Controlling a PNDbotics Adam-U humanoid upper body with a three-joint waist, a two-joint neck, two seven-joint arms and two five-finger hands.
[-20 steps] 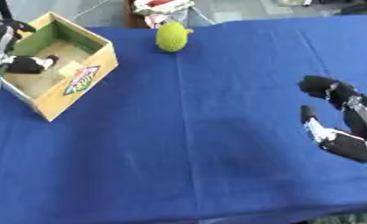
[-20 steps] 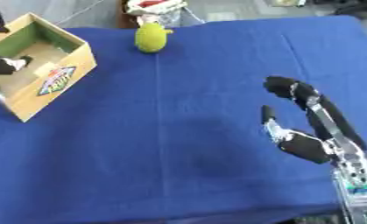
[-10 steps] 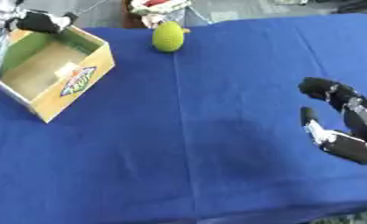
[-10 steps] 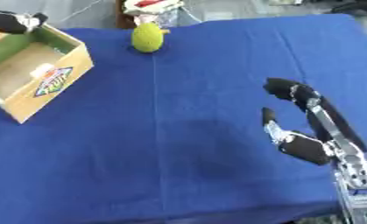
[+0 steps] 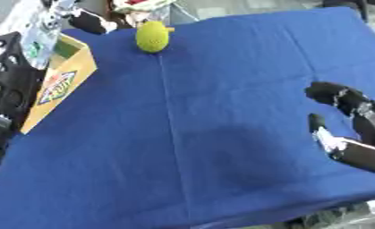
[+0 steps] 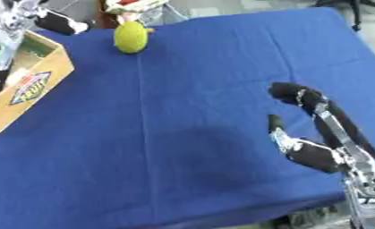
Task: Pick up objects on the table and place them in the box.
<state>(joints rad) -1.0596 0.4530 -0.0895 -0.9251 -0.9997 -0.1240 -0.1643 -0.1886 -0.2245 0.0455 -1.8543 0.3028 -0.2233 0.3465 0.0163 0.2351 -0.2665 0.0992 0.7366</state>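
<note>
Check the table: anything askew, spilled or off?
Nothing spilled or damaged. The box sits turned at an angle at the table's left edge. The yellow-green object lies alone near the far edge, not boxed yet. The right hand is held open above the blue cloth.

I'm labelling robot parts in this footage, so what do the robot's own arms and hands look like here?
The right hand is black, with dark rounded fingertips and pale silver sections along the thumb and fingers. Its forearm is a slim silver-grey metal frame with a black strip along it. The left arm is bulky and black with silver joints at the picture's left edge; its hand looks black with white patches.
</note>
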